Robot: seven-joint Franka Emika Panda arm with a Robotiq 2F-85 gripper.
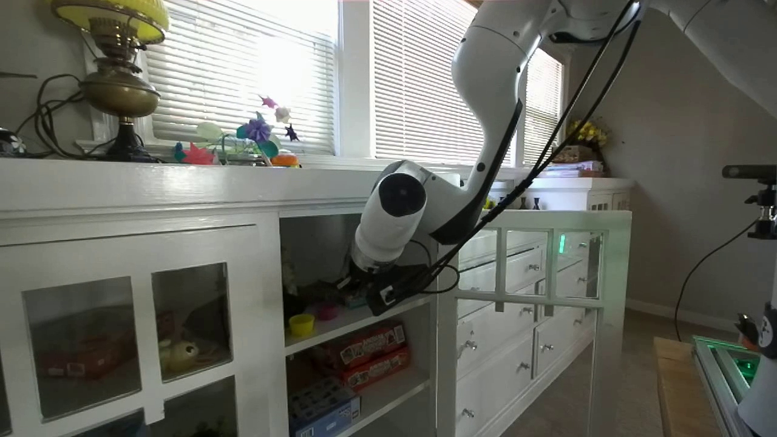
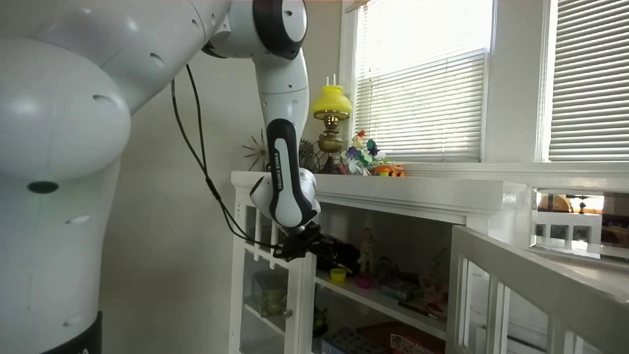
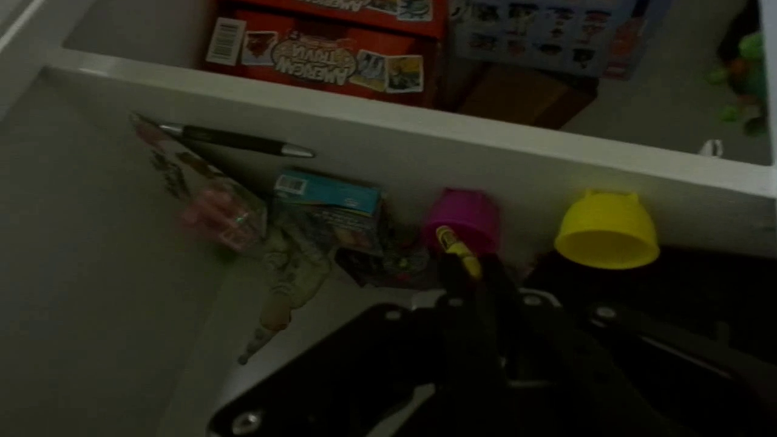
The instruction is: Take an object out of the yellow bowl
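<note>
Exterior views both show the white cabinet standing open, with the arm bent down at its opening. Wrist view gives the surface inside, the tool over it, and near the front edge the yellow bowl, upright, just beside a pink bowl, with a pen well apart from both. Clamped in the tool is a yellow crayon, its tip seen against the pink bowl.

Daylight glares white through the blinds in both exterior views; the wrist view is dim.
</note>
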